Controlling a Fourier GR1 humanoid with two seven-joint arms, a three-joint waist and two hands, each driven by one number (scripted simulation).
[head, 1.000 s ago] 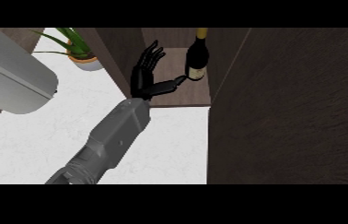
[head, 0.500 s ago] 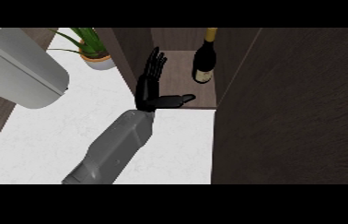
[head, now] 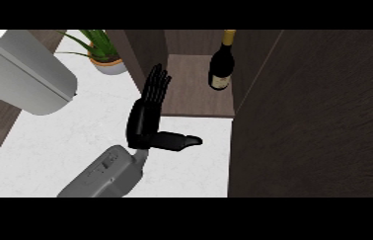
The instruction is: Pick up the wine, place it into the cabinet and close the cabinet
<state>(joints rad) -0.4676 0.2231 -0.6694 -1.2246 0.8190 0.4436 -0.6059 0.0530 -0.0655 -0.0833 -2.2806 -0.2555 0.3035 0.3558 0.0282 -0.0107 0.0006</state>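
- Wine bottle (head: pixel 221 66) stands upright on the cabinet shelf (head: pixel 193 93), toward its right side and close to the dark door (head: pixel 306 120), with nothing holding it.
- Only one hand (head: pixel 148 115) shows, on a grey forearm (head: pixel 102 177) rising from the lower edge; which hand it is cannot be told. Its fingers are straight and close together, thumb stuck out sideways, holding nothing.
- That hand sits at the shelf's front left corner, well apart from the bottle.
- Placing looks done, so the step in hand is likely closing the cabinet.
- To do it well: keep the fingers flat, draw them clear of the opening, press on the door's outer face, and swing it steadily without jolting the bottle.
- A potted plant (head: pixel 102 54) stands at the counter's (head: pixel 65 135) back edge, out of the way.
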